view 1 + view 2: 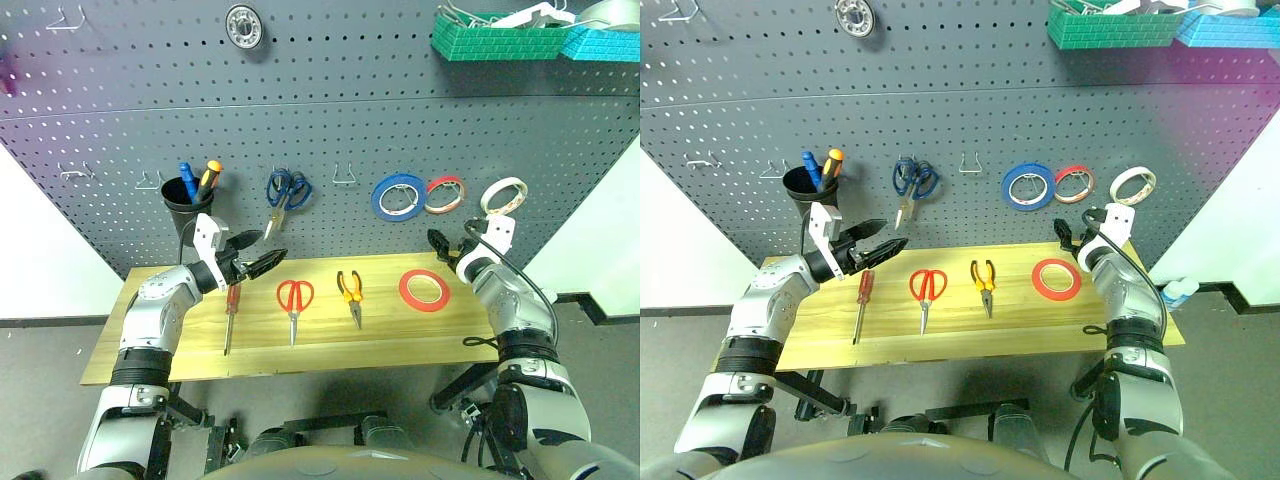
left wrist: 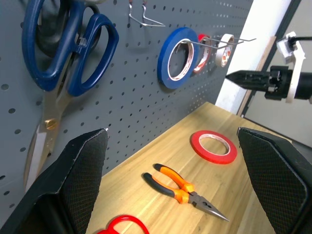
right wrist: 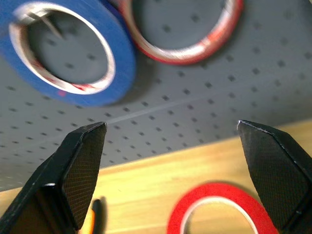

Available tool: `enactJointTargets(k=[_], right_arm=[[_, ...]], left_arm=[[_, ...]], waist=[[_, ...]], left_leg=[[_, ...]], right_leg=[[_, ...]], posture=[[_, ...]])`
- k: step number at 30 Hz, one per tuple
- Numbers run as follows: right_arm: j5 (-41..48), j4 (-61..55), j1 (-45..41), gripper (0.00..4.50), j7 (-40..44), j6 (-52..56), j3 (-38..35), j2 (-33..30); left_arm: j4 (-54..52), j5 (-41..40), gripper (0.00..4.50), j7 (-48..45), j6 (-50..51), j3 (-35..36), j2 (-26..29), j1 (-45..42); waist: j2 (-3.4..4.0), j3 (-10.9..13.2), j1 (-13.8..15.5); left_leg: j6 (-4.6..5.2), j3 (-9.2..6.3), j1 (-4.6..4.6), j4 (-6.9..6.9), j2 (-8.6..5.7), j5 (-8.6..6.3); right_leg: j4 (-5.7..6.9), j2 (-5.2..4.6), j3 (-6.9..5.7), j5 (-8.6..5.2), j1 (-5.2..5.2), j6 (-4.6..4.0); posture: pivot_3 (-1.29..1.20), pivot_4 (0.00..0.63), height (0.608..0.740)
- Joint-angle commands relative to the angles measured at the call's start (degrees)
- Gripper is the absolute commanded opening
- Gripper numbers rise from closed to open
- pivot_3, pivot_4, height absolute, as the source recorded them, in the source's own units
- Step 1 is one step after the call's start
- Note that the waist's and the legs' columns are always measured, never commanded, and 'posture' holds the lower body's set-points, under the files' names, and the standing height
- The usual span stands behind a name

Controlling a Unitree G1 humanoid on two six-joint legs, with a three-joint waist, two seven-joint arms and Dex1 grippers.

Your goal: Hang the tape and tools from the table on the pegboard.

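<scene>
Red tape (image 1: 424,290), pliers (image 1: 350,292), red-handled scissors (image 1: 294,302) and screwdriver (image 1: 230,315) lie in a row on the table (image 1: 400,335) below the pegboard (image 1: 330,120), within reach of the empty, wide-open left gripper (image 1: 262,258) and right gripper (image 1: 437,243).

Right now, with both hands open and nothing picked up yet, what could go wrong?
1. The red tape lies flat on the table; the right hand may struggle to get a finger under so thin a ring.
2. The free hook sits between the blue scissors and blue roll, so hanging there could knock either.
3. The left hand hovers above the screwdriver, which could roll if nudged.
</scene>
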Motion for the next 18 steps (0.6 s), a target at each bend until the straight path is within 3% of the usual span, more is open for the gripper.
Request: enactJointTargets(k=[1,9,18], right_arm=[[-4.7,-0.8,0.4,4.50,2.3,-1.5,4.8,-2.0],[-9.6,-0.8,2.6,4.50,6.2,-2.1,10.9,-3.0],[-11.1,1.8,0.6,4.50,7.9,0.0,11.8,-4.0]], left_arm=[[-1.0,-0.7,4.43,0.1,-1.0,1.2,0.0,-1.6],[-0.9,-0.7,4.43,-0.3,-0.9,1.1,0.2,-1.9],[-1.5,-1.3,4.43,-2.6,3.0,0.3,1.9,-2.8]], waist=[[0.00,0.0,0.0],[0.00,0.0,0.0],[0.00,0.0,0.0]], left_leg=[[0.00,0.00,0.00,0.00,0.00,0.00],[0.00,0.00,0.00,0.00,0.00,0.00],[0.00,0.00,0.00,0.01,0.00,0.00]], right_leg=[[0.00,0.00,0.00,0.00,0.00,0.00],[0.00,0.00,0.00,-0.01,-0.01,-0.01],[0.00,0.00,-0.01,-0.01,-0.01,-0.01]], posture=[[-0.09,0.000,0.740],[-0.09,0.000,0.740],[-0.09,0.000,0.740]])
